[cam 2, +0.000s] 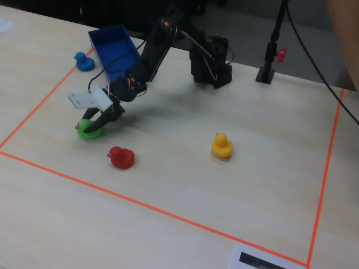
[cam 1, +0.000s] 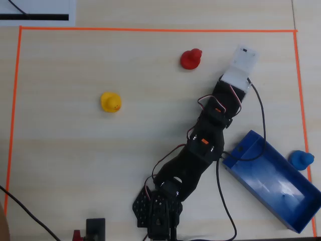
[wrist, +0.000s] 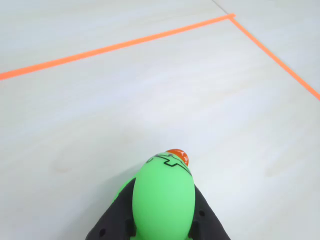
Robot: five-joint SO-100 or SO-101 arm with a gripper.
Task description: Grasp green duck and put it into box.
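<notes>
The green duck point(wrist: 162, 200) fills the bottom of the wrist view, its orange-red beak pointing away from the camera. It sits between my gripper's point(wrist: 161, 196) two black jaws, which press against both its sides. In the fixed view the gripper point(cam 2: 96, 126) is low over the table with the green duck point(cam 2: 85, 129) in its tips, near the left tape line. In the overhead view the duck is hidden under the white wrist camera mount point(cam 1: 241, 65). The dark blue box point(cam 1: 296, 221) lies at the right, behind the arm point(cam 2: 112, 47).
A red duck point(cam 1: 190, 58) point(cam 2: 120, 157) sits close beside the gripper. A yellow duck point(cam 1: 111, 102) point(cam 2: 221, 145) sits mid-table. A blue duck point(cam 1: 301, 159) point(cam 2: 84, 60) sits just outside the box. Orange tape point(wrist: 115, 46) frames the work area. The arm base point(cam 2: 211, 59) stands at the back.
</notes>
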